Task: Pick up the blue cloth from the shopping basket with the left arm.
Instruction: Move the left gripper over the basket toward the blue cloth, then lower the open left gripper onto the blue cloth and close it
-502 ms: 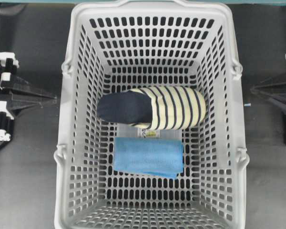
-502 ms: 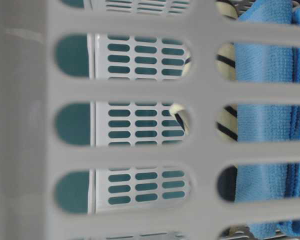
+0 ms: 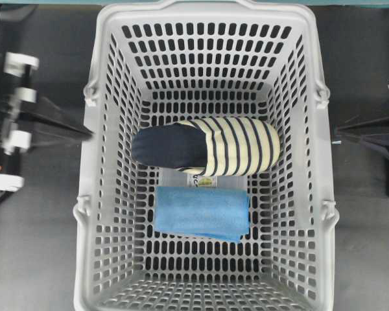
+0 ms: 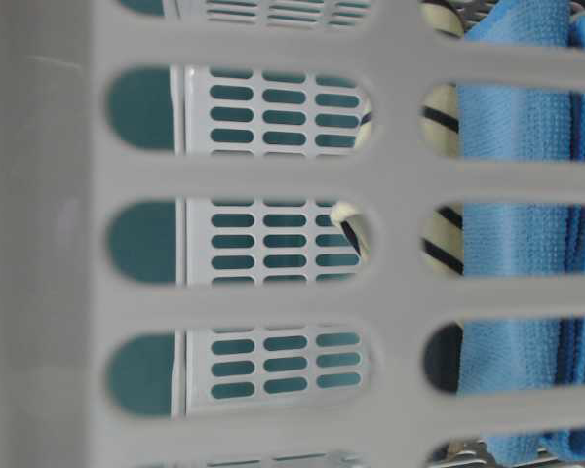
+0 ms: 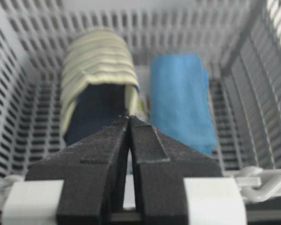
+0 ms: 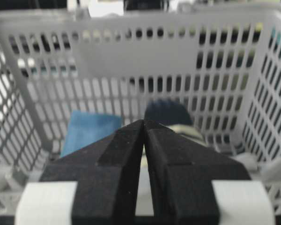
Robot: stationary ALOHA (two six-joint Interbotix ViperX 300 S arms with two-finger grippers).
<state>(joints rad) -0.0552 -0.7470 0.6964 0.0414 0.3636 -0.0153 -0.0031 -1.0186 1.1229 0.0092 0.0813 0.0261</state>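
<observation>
Overhead: left claw (image 3: 84,131) is now advancing toward the shopping basket (image 3: 91,194), blurred; reach is starting. Blue cloth (image 3: 202,212) is lying flat just near of the slipper (image 3: 207,146), untouched.
Table-level: nothing changing, probably.
Left wrist: fingers pressed together, empty.
Right wrist: right claw (image 6: 143,123) pressed together, moving slowly.

Shopping basket (image 4: 273,185) wall fills the view, close and blurred. Through its slots: blue cloth (image 4: 512,244) at right, striped slipper (image 4: 441,239) just left of it, the far perforated wall beyond.
</observation>
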